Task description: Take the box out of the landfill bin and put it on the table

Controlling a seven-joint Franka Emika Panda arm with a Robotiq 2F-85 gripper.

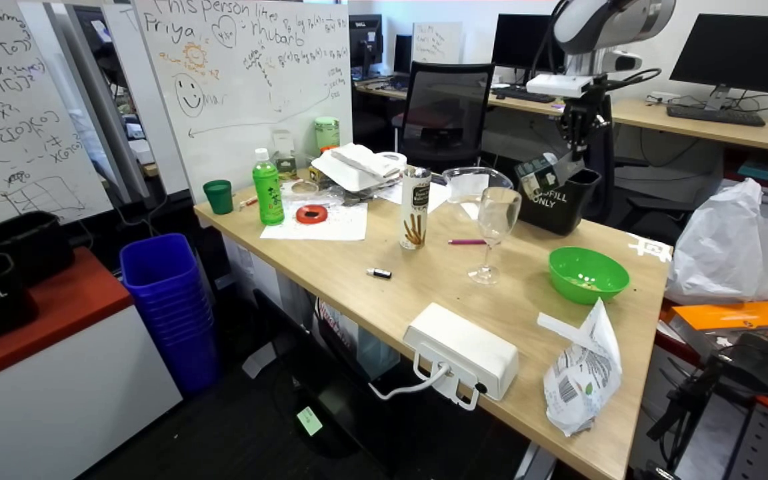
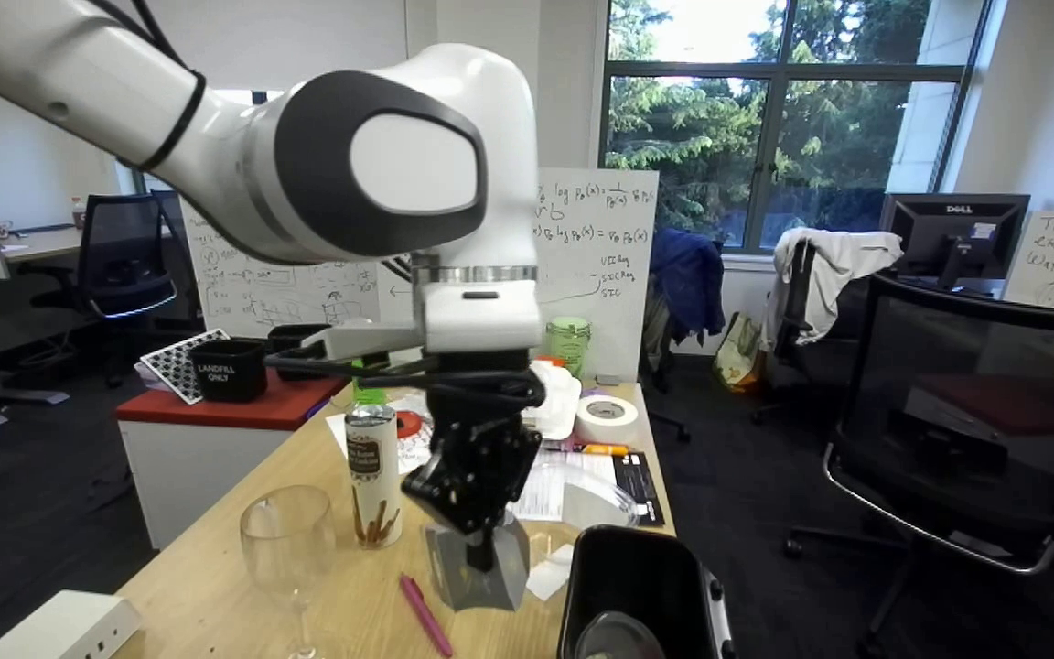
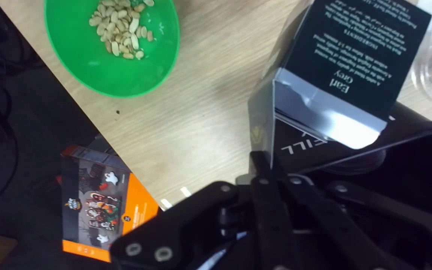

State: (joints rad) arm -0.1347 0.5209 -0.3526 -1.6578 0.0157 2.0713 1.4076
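Observation:
The box (image 1: 536, 177) is a dark tea carton with an open flap; "Earl Grey" print shows in the wrist view (image 3: 351, 56). My gripper (image 3: 263, 159) is shut on a thin flap or edge of the box, which hangs tilted from the fingertips. In an exterior view the gripper (image 2: 483, 549) holds the box (image 2: 454, 581) beside the black landfill bin (image 2: 705, 567), outside it. The bin (image 1: 551, 212) stands on the pale wood table (image 1: 331, 267). The box partly covers the bin's lettering in the wrist view (image 3: 413, 120). Its height above the table is hard to judge.
A wine glass (image 1: 496, 220), a pink pen (image 2: 424, 615), a tall canister (image 1: 415, 207) and a clear plastic container (image 1: 474, 180) stand near the box. A green bowl of nuts (image 1: 587, 273) is near the bin. A clear round item (image 2: 618, 636) lies inside the bin.

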